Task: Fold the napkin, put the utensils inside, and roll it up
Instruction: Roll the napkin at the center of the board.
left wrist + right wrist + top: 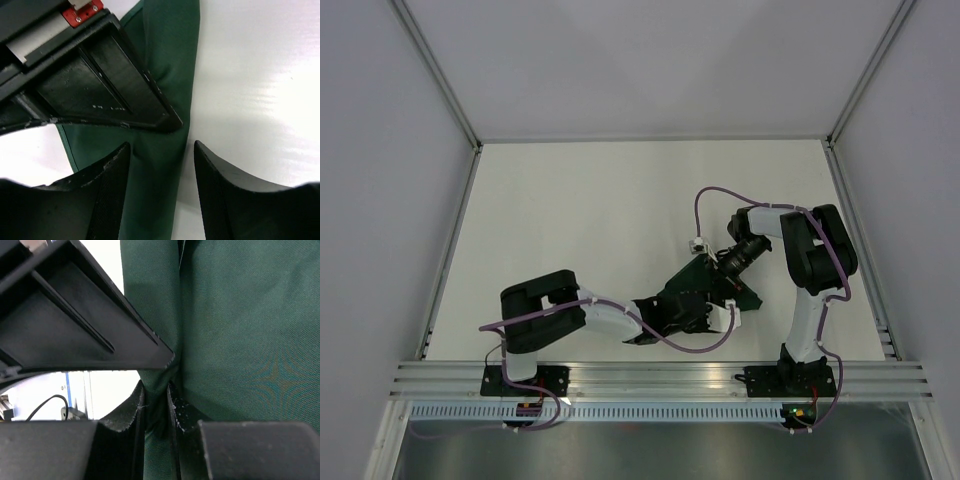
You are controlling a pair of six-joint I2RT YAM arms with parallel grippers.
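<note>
The dark green napkin lies bunched on the white table near the front, between the two arms. In the left wrist view it is a narrow folded or rolled strip. My left gripper is open, its fingers on either side of this strip and not pinching it. My right gripper is shut on a fold of the napkin. Both grippers meet over the cloth in the top view, the left one and the right one. No orange utensils show in any view.
The white table is walled by grey panels and aluminium posts at the left, right and back. Purple cables loop off both arms. An aluminium rail runs along the near edge.
</note>
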